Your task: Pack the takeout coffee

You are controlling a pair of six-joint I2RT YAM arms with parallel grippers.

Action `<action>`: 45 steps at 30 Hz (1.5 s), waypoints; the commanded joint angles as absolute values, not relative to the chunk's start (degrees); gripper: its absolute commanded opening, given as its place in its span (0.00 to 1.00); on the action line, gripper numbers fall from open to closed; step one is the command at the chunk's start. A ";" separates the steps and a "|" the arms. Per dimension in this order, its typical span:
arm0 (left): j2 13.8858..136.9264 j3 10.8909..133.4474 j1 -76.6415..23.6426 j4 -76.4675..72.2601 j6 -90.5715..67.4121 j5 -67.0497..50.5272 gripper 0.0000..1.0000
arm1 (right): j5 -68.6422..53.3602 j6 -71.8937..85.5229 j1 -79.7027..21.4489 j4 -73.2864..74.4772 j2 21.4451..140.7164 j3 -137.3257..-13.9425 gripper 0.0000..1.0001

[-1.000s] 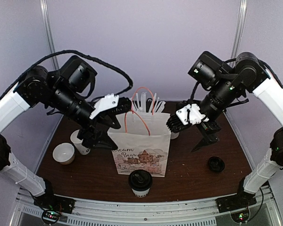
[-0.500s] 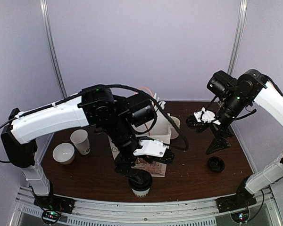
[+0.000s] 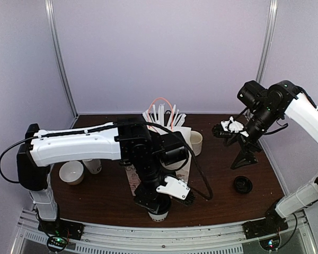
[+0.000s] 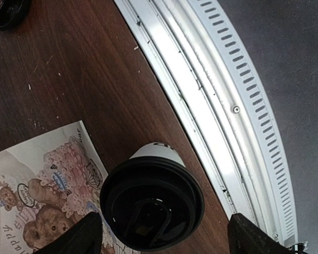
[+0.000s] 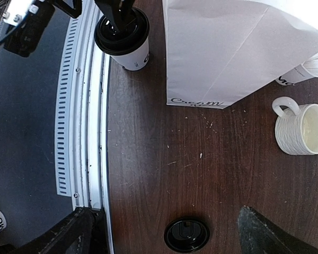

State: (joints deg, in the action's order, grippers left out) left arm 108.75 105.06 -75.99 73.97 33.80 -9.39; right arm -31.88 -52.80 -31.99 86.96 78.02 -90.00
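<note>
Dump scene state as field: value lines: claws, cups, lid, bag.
left claw: open, fingers either side of lidded cup, no contact visible
right claw: open, empty, raised over table
second cup: standing far left, top hidden behind left arm
loose lid: on table, right side
bag: upright, behind lidded cup
packed: neither cup in bag

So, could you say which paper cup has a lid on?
The front-edge cup, under the left gripper; the stick-filled cup behind the bag has none, and the left cup by the bowl is part hidden.
</note>
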 commanded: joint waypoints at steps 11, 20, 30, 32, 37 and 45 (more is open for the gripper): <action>111.47 101.97 -76.16 69.45 36.52 -1.85 0.85 | -34.81 -54.09 -31.46 86.67 78.73 -88.89 0.99; 111.83 101.10 -76.19 69.82 36.50 -2.30 0.82 | -34.54 -54.37 -31.45 86.94 78.57 -87.82 0.99; 110.31 100.33 -76.06 70.24 36.46 -3.17 0.86 | -35.04 -54.57 -31.46 87.06 78.86 -87.28 1.00; 110.62 100.68 -76.03 70.65 36.34 -3.73 0.86 | -35.35 -54.61 -31.49 87.22 79.13 -87.37 0.99; 108.98 103.73 -76.03 71.41 35.74 -4.31 0.85 | -35.34 -54.74 -31.47 87.71 79.28 -87.42 0.99; 109.44 102.36 -76.01 70.48 35.95 -3.50 0.88 | -35.63 -54.65 -31.46 87.54 79.88 -87.00 0.99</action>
